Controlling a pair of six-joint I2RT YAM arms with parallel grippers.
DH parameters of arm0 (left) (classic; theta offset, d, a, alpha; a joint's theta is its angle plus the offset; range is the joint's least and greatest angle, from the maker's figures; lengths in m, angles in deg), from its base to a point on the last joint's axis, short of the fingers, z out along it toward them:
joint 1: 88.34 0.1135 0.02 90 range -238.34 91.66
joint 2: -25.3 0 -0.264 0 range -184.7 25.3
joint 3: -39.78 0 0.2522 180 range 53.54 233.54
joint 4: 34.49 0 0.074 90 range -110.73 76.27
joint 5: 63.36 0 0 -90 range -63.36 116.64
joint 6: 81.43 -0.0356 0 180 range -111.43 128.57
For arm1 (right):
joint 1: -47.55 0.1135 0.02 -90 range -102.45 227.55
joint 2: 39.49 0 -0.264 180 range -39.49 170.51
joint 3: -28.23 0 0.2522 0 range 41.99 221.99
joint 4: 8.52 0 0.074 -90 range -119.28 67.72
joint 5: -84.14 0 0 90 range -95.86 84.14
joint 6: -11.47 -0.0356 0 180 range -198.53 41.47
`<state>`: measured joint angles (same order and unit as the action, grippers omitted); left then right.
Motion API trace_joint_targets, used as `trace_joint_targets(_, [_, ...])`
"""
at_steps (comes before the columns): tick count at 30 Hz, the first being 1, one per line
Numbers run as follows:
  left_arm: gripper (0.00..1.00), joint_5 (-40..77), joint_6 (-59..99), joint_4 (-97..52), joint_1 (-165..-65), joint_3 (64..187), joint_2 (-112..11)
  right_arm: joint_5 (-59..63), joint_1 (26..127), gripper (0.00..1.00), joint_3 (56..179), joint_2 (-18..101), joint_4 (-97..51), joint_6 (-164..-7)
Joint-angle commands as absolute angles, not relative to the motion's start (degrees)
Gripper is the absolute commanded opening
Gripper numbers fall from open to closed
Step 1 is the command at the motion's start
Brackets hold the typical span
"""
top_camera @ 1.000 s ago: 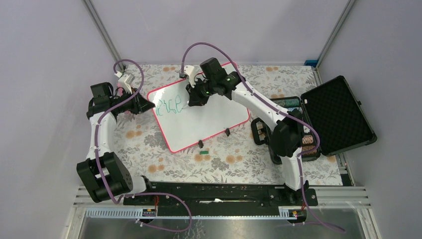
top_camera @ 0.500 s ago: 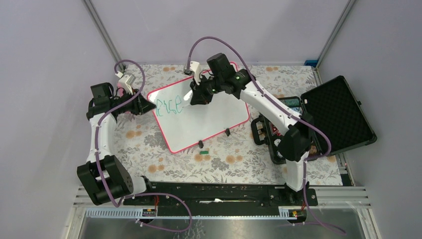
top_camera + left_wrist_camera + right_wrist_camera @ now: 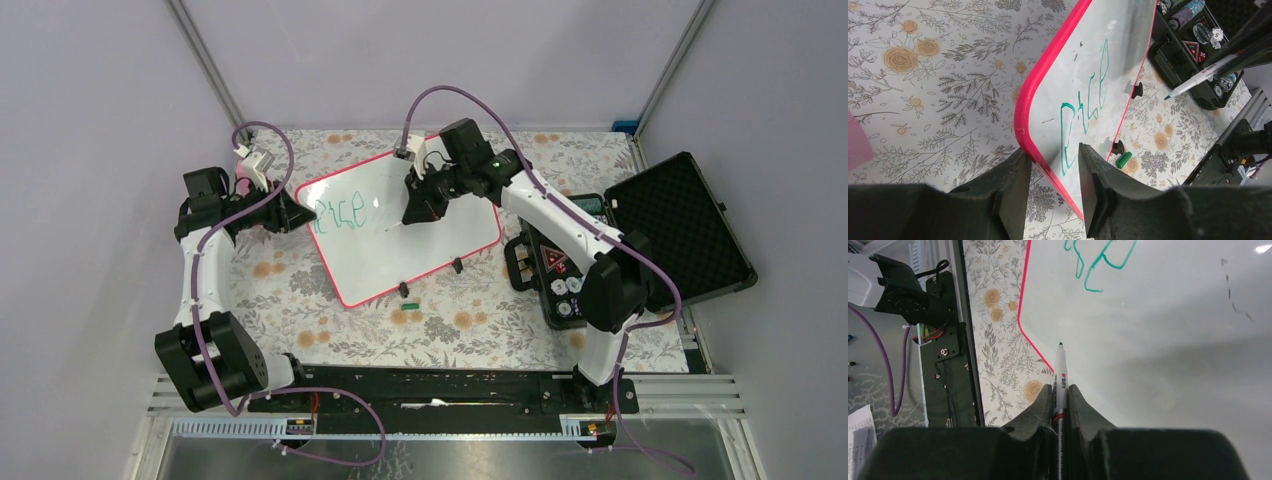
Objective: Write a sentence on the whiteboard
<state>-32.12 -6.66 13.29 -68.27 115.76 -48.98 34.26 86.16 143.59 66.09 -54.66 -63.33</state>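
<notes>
At table's left, your L gripper [image 3: 1053,151] nips edge of whiteboard [image 3: 420,240], R gripper [image 3: 1060,388] clamped round marker [image 3: 1060,371], tip right of sentence [image 3: 340,213].

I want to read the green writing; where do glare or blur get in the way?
Top external: the whiteboard shows little glare, but the sentence can't be read with certainty. Left wrist: letters sharp, with grey reflections across the board. Right wrist: the marker is sharp, only stroke ends show at the top, and a glare spot sits top right.
</notes>
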Motion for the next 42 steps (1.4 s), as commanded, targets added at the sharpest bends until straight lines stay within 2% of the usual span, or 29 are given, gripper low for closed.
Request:
trace_joint_targets(1, [0.4,-36.0,-7.9,13.3,-68.8,115.3,-47.9,36.5,84.4,0.0,140.4,62.1,-49.8,-66.1])
trace_joint_targets(18, [0.35,-37.2,-7.7,13.3,-69.0,114.9,-49.0,37.6,83.4,0.0,138.4,64.0,-42.1,-73.0])
trace_joint_targets(29, [0.21,-36.8,-7.7,13.4,-69.2,115.1,-49.7,35.0,84.9,0.0,143.6,67.7,-41.8,-74.0])
trace_joint_targets(36, [0.12,-36.0,-7.5,13.4,-69.2,115.2,-49.7,32.9,86.5,0.0,142.5,68.0,-41.9,-71.8])
trace_joint_targets(41, [0.0,-35.1,-7.4,13.4,-69.3,115.4,-49.8,28.7,87.0,0.0,143.2,68.7,-41.8,-70.7])
trace_joint_targets(42, [0.0,-34.9,-7.4,13.4,-69.3,115.4,-49.8,28.0,87.0,0.0,143.5,68.8,-41.7,-70.7])
